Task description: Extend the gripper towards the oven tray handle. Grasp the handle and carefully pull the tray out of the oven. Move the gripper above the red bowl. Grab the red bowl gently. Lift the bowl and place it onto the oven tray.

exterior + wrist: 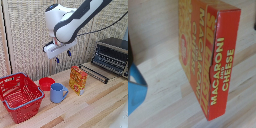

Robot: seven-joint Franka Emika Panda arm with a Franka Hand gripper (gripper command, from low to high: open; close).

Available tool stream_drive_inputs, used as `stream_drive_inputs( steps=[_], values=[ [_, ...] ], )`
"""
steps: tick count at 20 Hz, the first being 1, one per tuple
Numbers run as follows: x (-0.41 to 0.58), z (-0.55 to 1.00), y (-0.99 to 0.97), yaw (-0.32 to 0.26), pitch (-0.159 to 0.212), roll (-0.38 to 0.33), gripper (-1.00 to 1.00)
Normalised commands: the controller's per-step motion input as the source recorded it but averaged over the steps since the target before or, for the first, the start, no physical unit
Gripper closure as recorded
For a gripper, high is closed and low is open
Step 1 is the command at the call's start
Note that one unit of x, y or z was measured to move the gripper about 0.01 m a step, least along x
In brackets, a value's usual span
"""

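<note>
**A:** Exterior view first: where is the gripper (62,56) held, and why there?

**B:** It is hung in the air above the counter (100,107), over the gap between the bowl (46,83) and the macaroni box (77,79). The jaws are seen parted, and nothing is held. That height is probably kept so the box and mug (57,92) are cleared.

**A:** And the tray (95,72)?

**B:** It is not seen drawn out; only the oven's door is seen folded down in front, at the exterior view's right, with nothing on it.

**A:** Where is the bowl?

**B:** On the counter, between the basket (20,95) and the mug, just beside both. In the wrist view only the box (208,60) and part of the mug are shown, so the gripper is judged not yet lined up over the bowl.
</note>
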Motion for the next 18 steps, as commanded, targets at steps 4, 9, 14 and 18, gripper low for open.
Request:
stream_drive_inputs(
  steps=[4,9,14,18],
  values=[
    [-0.013,0.00,-0.24,0.153,-0.074,-0.277,-1.00],
    [-0.046,0.05,-0.36,0.144,-0.129,-0.215,-1.00],
    [-0.053,0.20,-0.50,0.123,-0.157,-0.144,-1.00],
    [-0.039,0.16,-0.50,0.115,-0.123,-0.156,-1.00]
  ],
)
